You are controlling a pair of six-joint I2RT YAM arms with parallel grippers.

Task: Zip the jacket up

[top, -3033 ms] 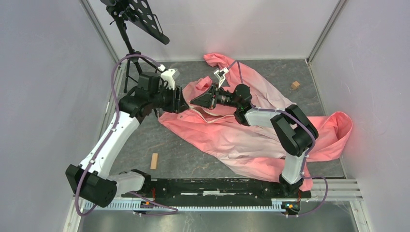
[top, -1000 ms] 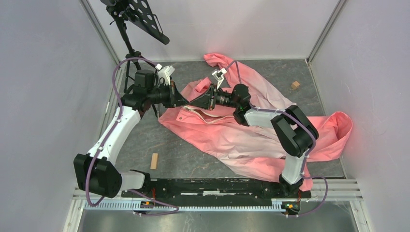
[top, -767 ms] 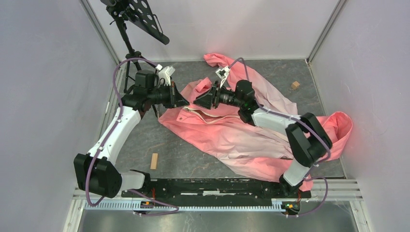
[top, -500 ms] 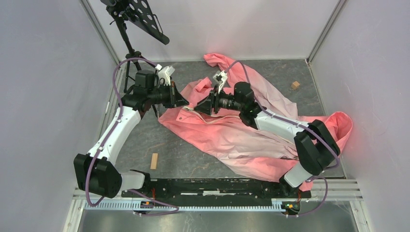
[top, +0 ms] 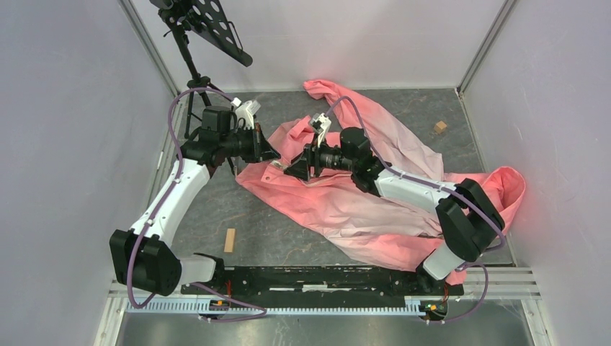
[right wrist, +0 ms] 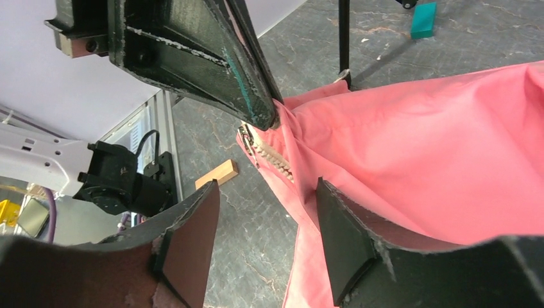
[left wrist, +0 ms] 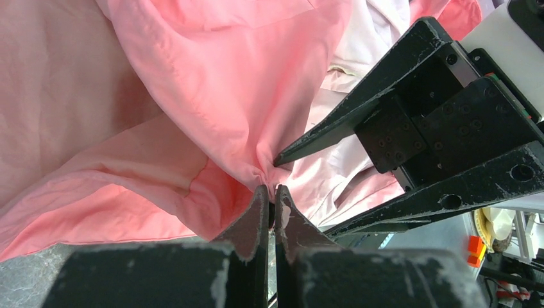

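The jacket (top: pixel 375 194) lies spread and rumpled across the table, salmon pink fading to whitish. My left gripper (top: pixel 275 154) is shut on a pinch of its fabric near the left edge; the left wrist view shows the fingertips (left wrist: pixel 263 199) closed on the bunched cloth (left wrist: pixel 212 83). My right gripper (top: pixel 290 171) stands open just right of it, with its black fingers (left wrist: pixel 359 109) spread wide. In the right wrist view, the right gripper (right wrist: pixel 264 192) hovers over the jacket's edge (right wrist: pixel 417 147). One pad is over bare table. The pale zipper teeth (right wrist: pixel 272 157) hang just below the left finger (right wrist: pixel 192 58).
A wooden block (top: pixel 230 240) lies on the table in front of the left arm, and a smaller one (top: pixel 439 127) lies at the back right. A black stand (top: pixel 194 72) rises at the back left. Walls close in on three sides.
My right gripper has opened, letting go of the fabric, and dropped slightly toward the near side beside the left gripper. Its elbow has swung right. The left gripper has closed on its pinch.
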